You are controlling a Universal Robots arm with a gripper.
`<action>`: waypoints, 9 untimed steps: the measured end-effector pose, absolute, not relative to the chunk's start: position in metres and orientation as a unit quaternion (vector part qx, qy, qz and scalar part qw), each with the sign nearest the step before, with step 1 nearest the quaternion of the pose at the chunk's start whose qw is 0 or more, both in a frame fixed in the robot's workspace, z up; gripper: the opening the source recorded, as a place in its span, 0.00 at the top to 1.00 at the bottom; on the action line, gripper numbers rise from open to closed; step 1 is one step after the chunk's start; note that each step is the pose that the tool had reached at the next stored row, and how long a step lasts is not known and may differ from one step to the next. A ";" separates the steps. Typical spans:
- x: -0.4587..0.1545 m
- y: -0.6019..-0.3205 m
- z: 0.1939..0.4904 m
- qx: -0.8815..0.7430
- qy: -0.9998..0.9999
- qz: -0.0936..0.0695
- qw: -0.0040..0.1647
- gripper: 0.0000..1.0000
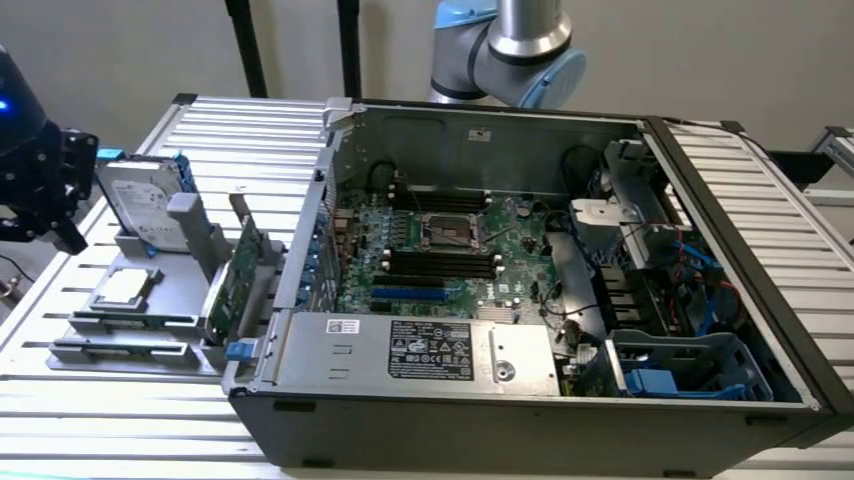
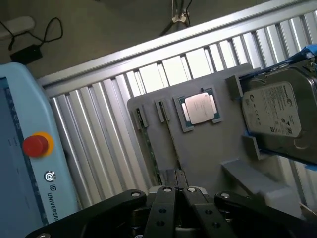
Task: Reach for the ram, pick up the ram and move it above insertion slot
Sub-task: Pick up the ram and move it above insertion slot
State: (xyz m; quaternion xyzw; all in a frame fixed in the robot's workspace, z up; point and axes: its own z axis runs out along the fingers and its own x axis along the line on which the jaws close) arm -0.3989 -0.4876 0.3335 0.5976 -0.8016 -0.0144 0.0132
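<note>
Ribbed metal tabletop bears a grey plastic holder; the ram, a thin green circuit-board stick, stands edgewise in it. Black gripper hangs near it, jaws shut and empty; the long black insertion slot lies well apart.

The gripper has its two fingers pressed together. Directly ahead of the fingertips, a gray holder tray rests on a slatted aluminium table. Two boards stand on edge in parallel slots of the tray. The first ram stick runs away from the fingertips, in line with them. The second ram stick stands just beside it. Farther ahead, a processor sits in a square recess. A hard drive stands tilted in a bracket to one side of the tool. A teach pendant with a red stop button lies on the opposite side.
</note>
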 end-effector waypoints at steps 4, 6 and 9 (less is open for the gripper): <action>-0.399 -0.488 0.333 0.625 -0.780 -0.014 0.014 0.89; -0.399 -0.488 0.332 0.636 -0.771 -0.014 0.014 0.89; -0.399 -0.488 0.332 0.643 -0.766 -0.014 0.014 0.89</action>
